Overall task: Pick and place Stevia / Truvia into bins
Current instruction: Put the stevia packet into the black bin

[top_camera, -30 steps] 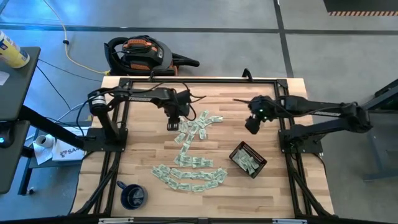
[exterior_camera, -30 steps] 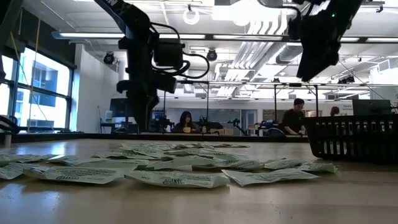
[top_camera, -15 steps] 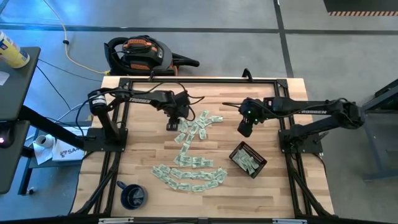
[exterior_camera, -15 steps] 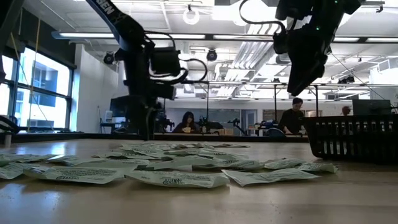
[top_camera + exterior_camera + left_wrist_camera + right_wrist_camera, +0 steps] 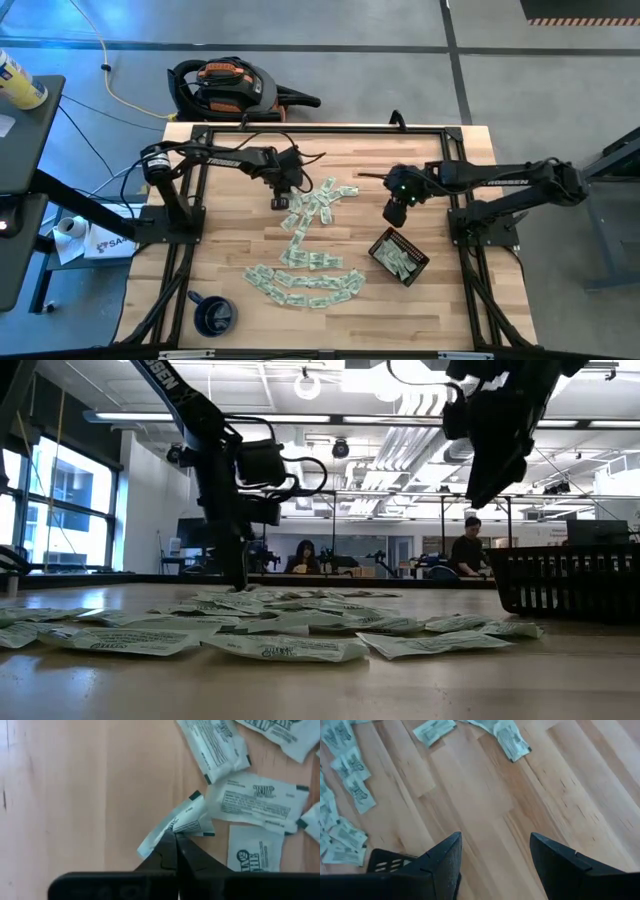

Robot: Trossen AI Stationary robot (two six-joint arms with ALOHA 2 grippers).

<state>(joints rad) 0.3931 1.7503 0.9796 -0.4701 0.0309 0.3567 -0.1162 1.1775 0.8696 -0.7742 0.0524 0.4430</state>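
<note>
Left gripper (image 5: pixel 175 836) low at the tabletop, jaws pinched together; right gripper (image 5: pixel 492 851) raised, jaws apart.

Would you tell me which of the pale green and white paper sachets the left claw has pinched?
The crumpled pale green and white paper sachet at the pile's edge: the left claw is shut on its corner, while its neighbours lie flat.

A dark blue mug (image 5: pixel 213 315) sits on the wooden table (image 5: pixel 440 300); a vacuum (image 5: pixel 225 88) lies beyond.
</note>
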